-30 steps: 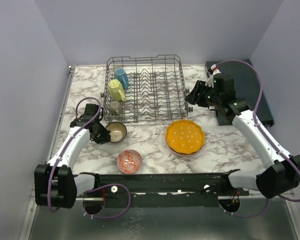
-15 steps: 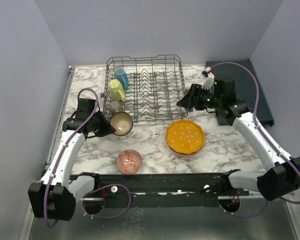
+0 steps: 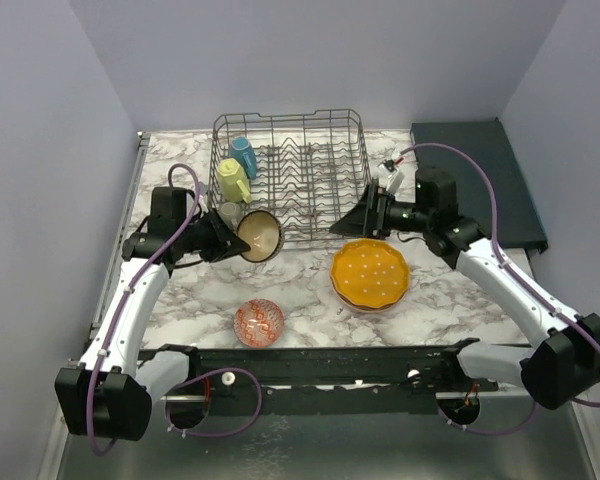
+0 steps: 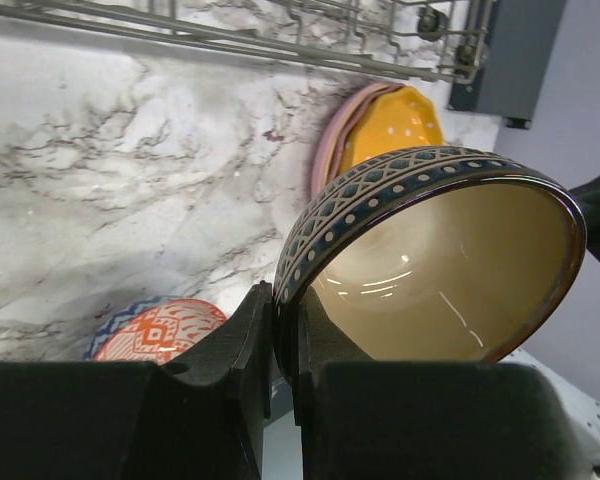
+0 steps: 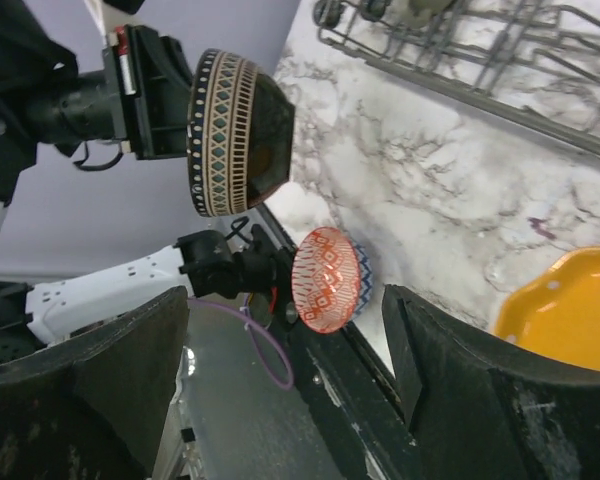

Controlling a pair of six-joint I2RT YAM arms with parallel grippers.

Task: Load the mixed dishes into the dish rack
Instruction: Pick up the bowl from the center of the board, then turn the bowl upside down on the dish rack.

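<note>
Brown bowl (image 3: 259,236), clamped in the left hand (image 3: 236,243), has risen off the bench toward the dish rack (image 3: 290,180). The right hand (image 3: 350,224) has spread its fingers apart, nearing the orange plate (image 3: 370,272).

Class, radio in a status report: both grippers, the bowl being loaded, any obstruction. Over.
Left gripper shut on dark brown bowl, held tilted by dish rack front. Right gripper open, empty, near orange plate. Nothing blocking rack.

- Your top view is evenly bright, lit from above; shadows on the table (image 3: 310,300) are soft;
- white glare streaks the dark brown bowl (image 4: 430,280) inside;
- the right gripper (image 5: 280,300) looks dark and underlit up close.
</note>
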